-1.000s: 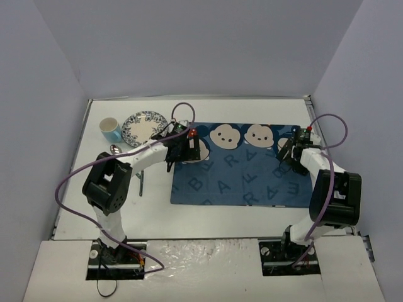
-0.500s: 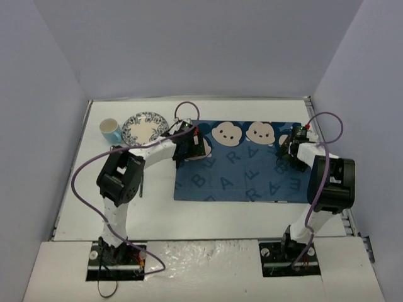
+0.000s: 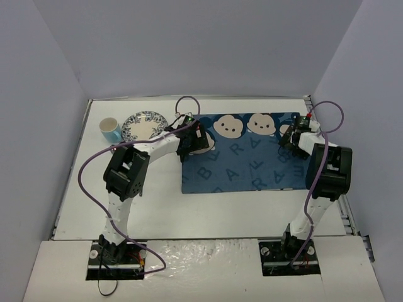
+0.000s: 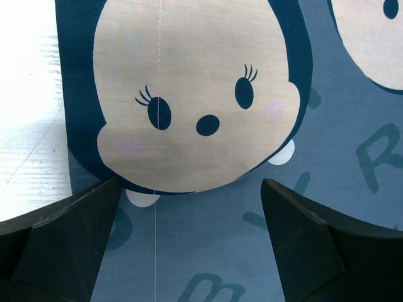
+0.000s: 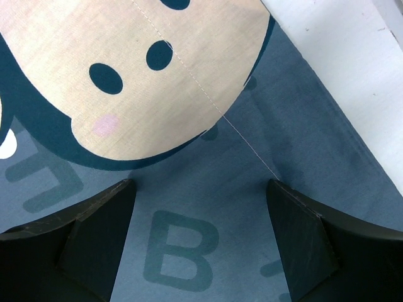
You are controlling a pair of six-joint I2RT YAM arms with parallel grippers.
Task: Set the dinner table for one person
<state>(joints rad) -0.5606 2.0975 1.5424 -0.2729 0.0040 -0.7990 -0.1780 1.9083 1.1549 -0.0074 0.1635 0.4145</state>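
Your left gripper [image 4: 190, 184] and right gripper [image 5: 201, 182] hang spread over the placemat [image 3: 245, 167]. The plate [image 3: 143, 126] and cup [image 3: 110, 131] sit left of it on the table [image 3: 208, 214].

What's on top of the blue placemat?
No dishes on the placemat. The left gripper and right gripper hang open over its far corners, bare cloth below. The plate and cup sit off it. Cloth under the grippers is in view.

1 ea.: cup [image 3: 110, 130], plate [image 3: 143, 126], placemat [image 3: 239, 171], dinner table [image 3: 208, 214]; 2 arms [image 3: 128, 173] [image 3: 327, 170].
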